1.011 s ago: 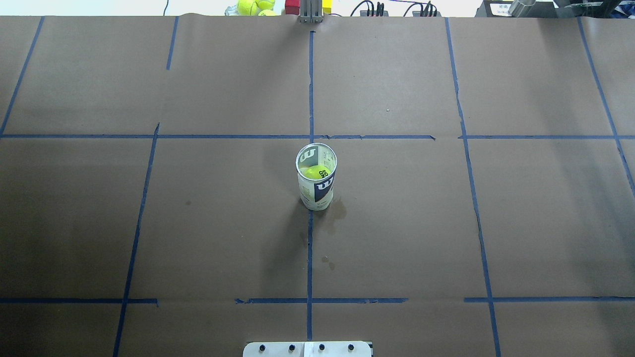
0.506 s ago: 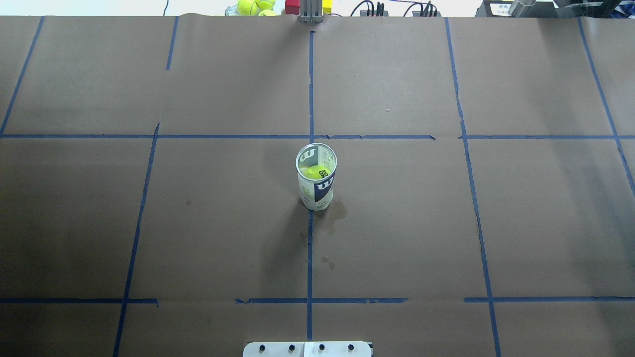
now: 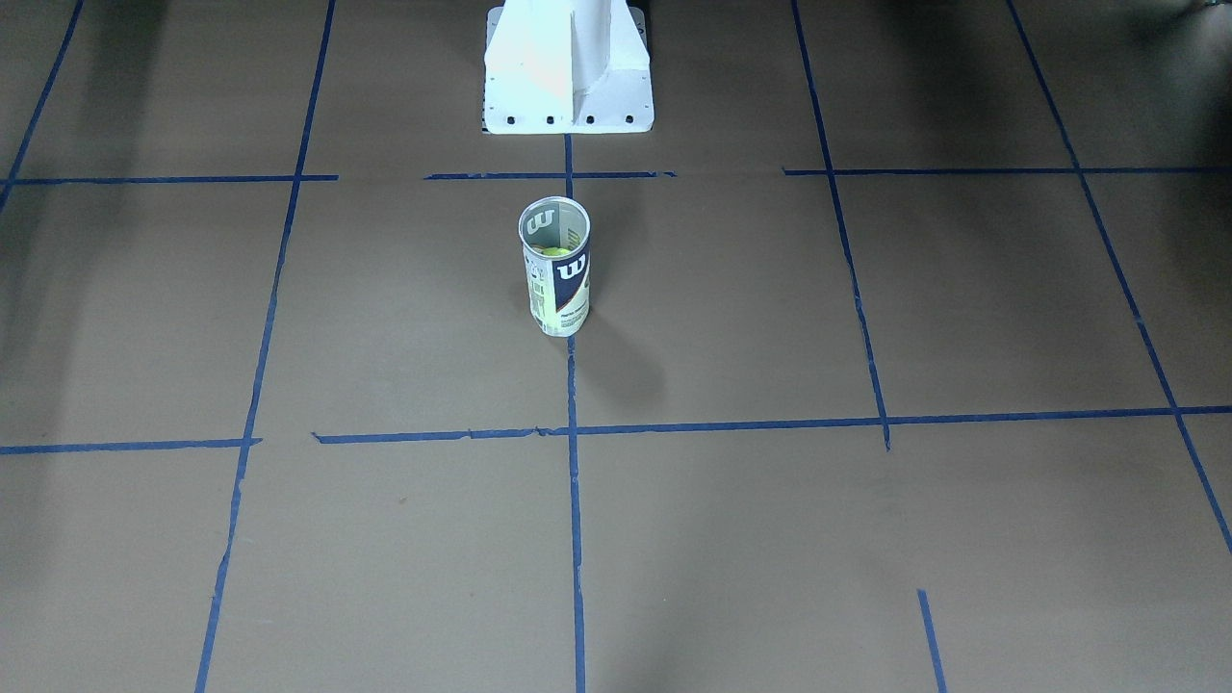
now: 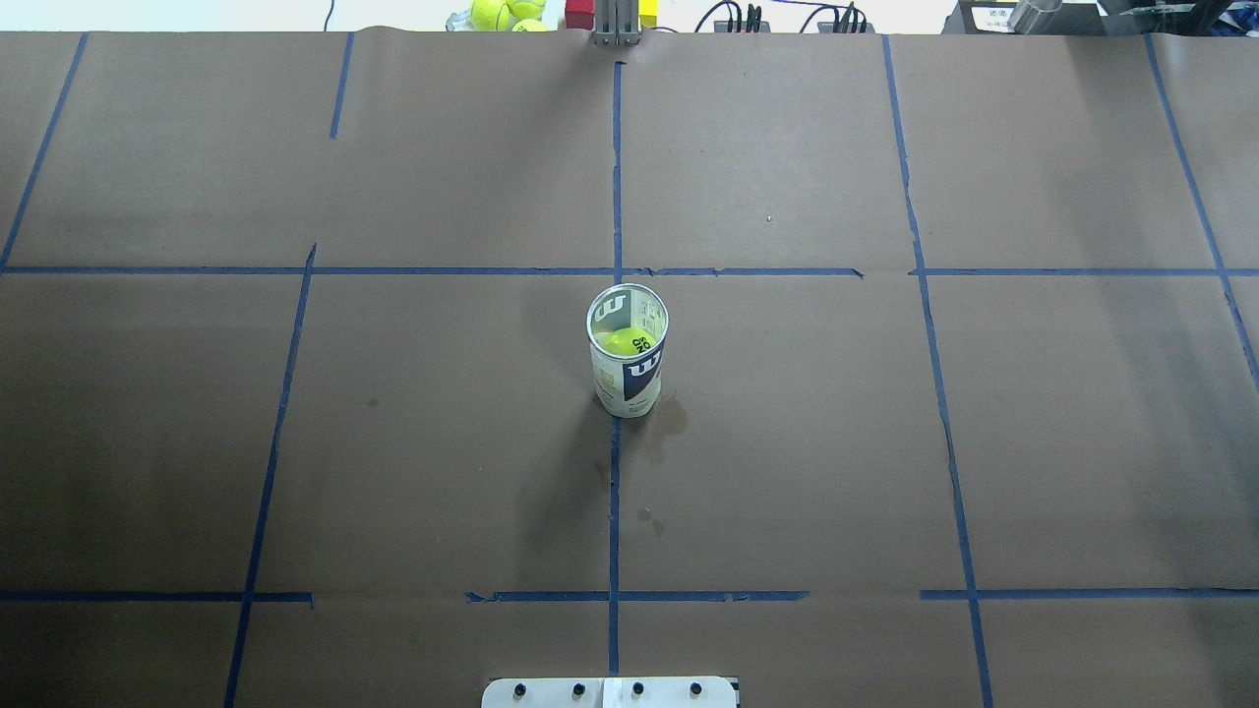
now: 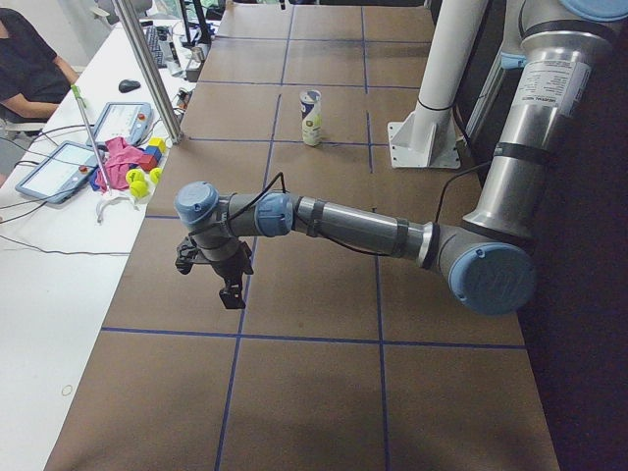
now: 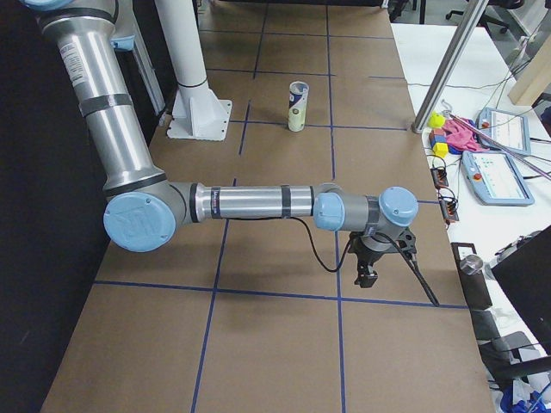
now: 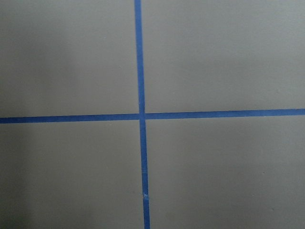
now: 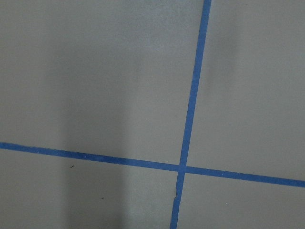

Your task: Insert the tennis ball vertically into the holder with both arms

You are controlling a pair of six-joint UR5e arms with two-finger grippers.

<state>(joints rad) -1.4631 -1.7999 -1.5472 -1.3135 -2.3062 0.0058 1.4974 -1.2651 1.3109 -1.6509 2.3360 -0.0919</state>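
The holder (image 4: 628, 382), a clear Wilson can, stands upright at the table's middle, mouth up. The tennis ball (image 4: 628, 342) sits inside it, seen through the mouth. The can also shows in the front view (image 3: 559, 294) with the ball (image 3: 553, 253) in it, and in the left side view (image 5: 311, 118) and the right side view (image 6: 298, 107). My left gripper (image 5: 231, 291) hangs over the table's left end, far from the can. My right gripper (image 6: 366, 277) hangs over the right end. I cannot tell whether either is open or shut. Both wrist views show only brown paper and blue tape.
The white robot pedestal (image 3: 568, 87) stands at the near edge. Spare tennis balls (image 4: 502, 14) and coloured blocks lie beyond the far edge. A side bench holds tablets (image 5: 61, 167) and a metal post (image 5: 147, 69). An operator (image 5: 25, 59) sits there.
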